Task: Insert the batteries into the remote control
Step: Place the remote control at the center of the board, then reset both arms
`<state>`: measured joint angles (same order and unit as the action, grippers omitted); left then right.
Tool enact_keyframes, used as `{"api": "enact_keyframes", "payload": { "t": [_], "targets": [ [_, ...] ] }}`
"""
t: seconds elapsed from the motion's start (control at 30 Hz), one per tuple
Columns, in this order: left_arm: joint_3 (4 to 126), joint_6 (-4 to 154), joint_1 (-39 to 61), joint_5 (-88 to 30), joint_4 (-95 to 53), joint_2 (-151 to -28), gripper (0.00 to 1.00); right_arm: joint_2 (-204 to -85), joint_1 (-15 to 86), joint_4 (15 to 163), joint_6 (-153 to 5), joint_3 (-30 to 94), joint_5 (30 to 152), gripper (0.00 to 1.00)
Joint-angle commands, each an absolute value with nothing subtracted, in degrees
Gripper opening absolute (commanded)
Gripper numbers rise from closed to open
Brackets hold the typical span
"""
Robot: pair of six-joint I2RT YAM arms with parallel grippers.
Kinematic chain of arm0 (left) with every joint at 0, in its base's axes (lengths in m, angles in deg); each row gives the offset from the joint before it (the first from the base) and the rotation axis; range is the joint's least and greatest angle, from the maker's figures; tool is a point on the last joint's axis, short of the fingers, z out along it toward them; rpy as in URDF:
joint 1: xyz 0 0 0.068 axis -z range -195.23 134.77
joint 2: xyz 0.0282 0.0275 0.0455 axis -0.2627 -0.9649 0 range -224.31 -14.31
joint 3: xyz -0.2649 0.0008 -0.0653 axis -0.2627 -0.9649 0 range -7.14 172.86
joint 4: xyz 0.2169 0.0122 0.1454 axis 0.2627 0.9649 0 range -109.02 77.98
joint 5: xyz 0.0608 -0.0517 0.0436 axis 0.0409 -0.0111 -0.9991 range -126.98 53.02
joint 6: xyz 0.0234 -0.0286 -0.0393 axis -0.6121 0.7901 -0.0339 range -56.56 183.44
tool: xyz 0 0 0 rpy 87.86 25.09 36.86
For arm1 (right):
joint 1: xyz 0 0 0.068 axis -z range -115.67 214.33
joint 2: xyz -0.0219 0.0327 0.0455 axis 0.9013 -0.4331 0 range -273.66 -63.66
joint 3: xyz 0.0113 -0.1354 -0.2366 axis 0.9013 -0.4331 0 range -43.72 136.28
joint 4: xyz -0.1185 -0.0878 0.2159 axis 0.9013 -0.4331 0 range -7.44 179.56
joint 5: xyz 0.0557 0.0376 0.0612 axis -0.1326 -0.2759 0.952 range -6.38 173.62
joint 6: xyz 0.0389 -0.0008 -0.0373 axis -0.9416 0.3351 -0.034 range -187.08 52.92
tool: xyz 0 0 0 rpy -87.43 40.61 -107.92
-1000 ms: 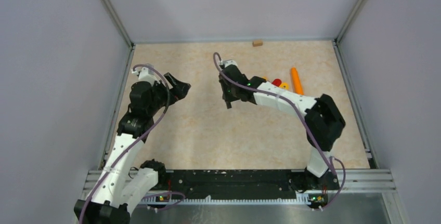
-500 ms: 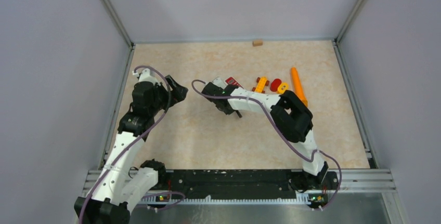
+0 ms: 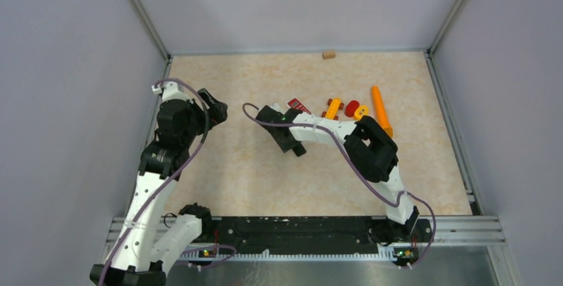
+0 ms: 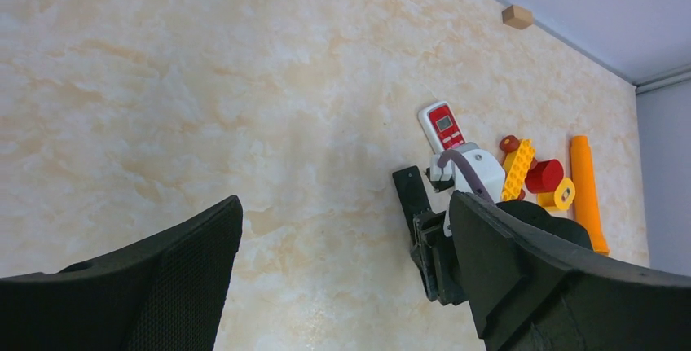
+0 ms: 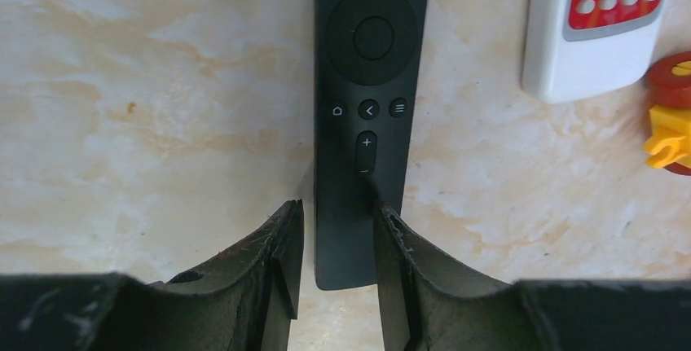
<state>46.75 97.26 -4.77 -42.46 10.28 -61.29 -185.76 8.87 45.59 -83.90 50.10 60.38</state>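
- Table: we judged the task barely begun, with nothing loaded that we could see.
- Left gripper: jaws were wide apart, empty, and well apart from the work.
- Right gripper: jaws were parted, straddling the near end of the black remote; one side touched its edge, the other looked just clear.
- The black remote lay flat on the table, buttons up; we guessed the battery bay faced down.
- Batteries: we found none in any view.

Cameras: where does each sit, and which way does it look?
Top external: high behind the bases, looking down at the table; both arms show.
Left wrist: on the left arm, looking across the table; the open left gripper shows.
Right wrist: looking straight down on the black remote; the right gripper flanks it.
Shared: all see the red-and-white remote.
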Motion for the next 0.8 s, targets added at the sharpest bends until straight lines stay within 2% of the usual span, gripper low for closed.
{"api": "enact_keyframes", "payload": {
  "t": [0.0,0.1,0.27,0.37,0.43,0.5,0.6,0.77],
  "targets": [
    [49.4,95.9,-4.8,-43.7,13.0,-59.6,0.99,-180.9,8.2,47.7,-86.2,50.5,65.2,0.37],
    [50.6,95.6,-4.9,-42.7,14.3,-59.2,0.99,-178.3,8.2,48.5,-87.2,49.4,66.6,0.38],
    [52.8,96.9,-4.9,-42.4,16.8,-57.6,0.99,-169.0,8.3,51.8,-89.1,43.4,66.2,0.51],
    [54.3,96.8,-4.9,-44.3,19.6,-56.2,0.99,-160.4,8.3,54.1,-89.8,37.2,61.1,0.61],
    [55.2,96.5,-4.9,-44.7,20.8,-55.1,0.99,-154.6,8.4,53.8,-89.8,33.6,56.6,0.76],
    [55.9,96.2,-4.9,-44.8,22.1,-53.6,0.99,-148.6,8.5,52.0,-90.3,30.8,49.9,0.85],
    [56.6,95.9,-4.9,-45.2,23.8,-50.5,0.99,-139.5,8.8,48.7,-91.3,27.6,42.0,0.90],
    [58.5,94.5,-4.9,-46.9,27.1,-45.9,0.99,-122.9,9.1,44.7,-91.1,25.6,33.8,0.91]
  ]
}}
